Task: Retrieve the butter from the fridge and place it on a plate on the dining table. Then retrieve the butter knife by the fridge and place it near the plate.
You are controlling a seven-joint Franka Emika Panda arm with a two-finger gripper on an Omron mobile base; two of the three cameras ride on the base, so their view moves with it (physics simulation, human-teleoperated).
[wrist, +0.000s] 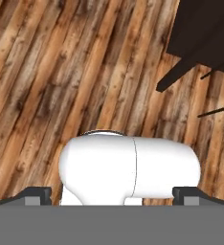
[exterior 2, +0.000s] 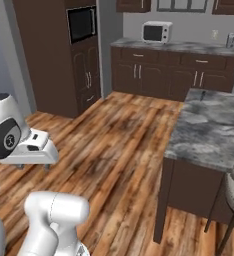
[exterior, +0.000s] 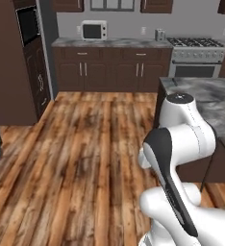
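dining table (exterior: 206,98) sits right of the arm | microwave (exterior: 93,30) on the back tabletop | stove (exterior: 196,45) right of it | wall oven (exterior 2: 81,22) far left

microwave (exterior: 93,30) on back counter | stove (exterior: 196,57) right | wood floor (exterior: 81,144)

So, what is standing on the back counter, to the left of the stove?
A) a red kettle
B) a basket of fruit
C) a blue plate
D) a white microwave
D: a white microwave with a dark door stands on the back counter, left of the stove; the right base view shows the same thing there.
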